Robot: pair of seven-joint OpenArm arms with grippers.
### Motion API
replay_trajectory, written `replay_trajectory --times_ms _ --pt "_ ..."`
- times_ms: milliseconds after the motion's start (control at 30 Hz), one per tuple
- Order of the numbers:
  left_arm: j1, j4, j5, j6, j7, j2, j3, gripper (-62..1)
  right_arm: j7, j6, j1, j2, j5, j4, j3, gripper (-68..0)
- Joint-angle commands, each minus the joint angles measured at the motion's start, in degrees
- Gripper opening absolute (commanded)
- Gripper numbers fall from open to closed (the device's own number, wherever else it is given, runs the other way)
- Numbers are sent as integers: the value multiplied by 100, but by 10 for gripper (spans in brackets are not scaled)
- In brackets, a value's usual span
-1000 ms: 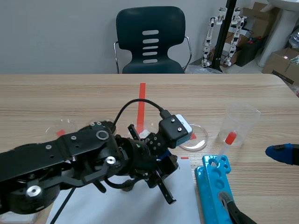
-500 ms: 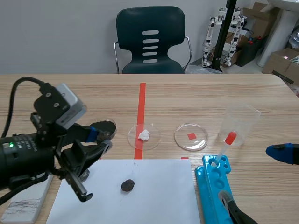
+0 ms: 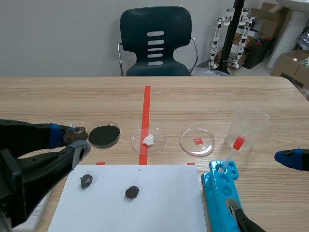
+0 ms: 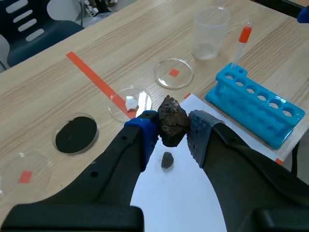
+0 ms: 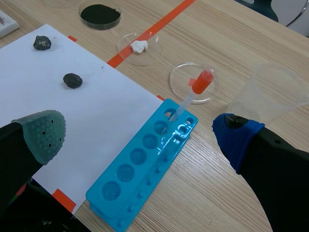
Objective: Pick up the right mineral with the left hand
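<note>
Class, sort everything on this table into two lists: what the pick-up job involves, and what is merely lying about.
Job: left gripper, shut on mineral.
Lying about: two loose minerals, paper, four dishes, beaker, rack, dropper.

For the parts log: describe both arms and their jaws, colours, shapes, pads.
Both arms are black, with thick, rounded jaws. On the left arm they end in a blue pad and a grey-green dotted pad; on the right arm likewise, a grey-green dotted pad and a blue pad.
</note>
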Motion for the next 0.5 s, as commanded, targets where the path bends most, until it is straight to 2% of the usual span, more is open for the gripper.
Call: replay_trajectory --times_ms 0,200,267,467 --pt "138 28 85 33 -282 109 -35 -539 48 7 63 2 66 26 37 -29" --pt "726 68 361 33 -907 223 -195 -539 48 7 63 2 66 26 37 -29" --pt "787 66 459 28 -914 223 -205 -539 46 7 63 2 66 26 37 -29" --pt "780 66 455 26 -872 223 -205 -539 48 7 63 2 66 26 37 -29"
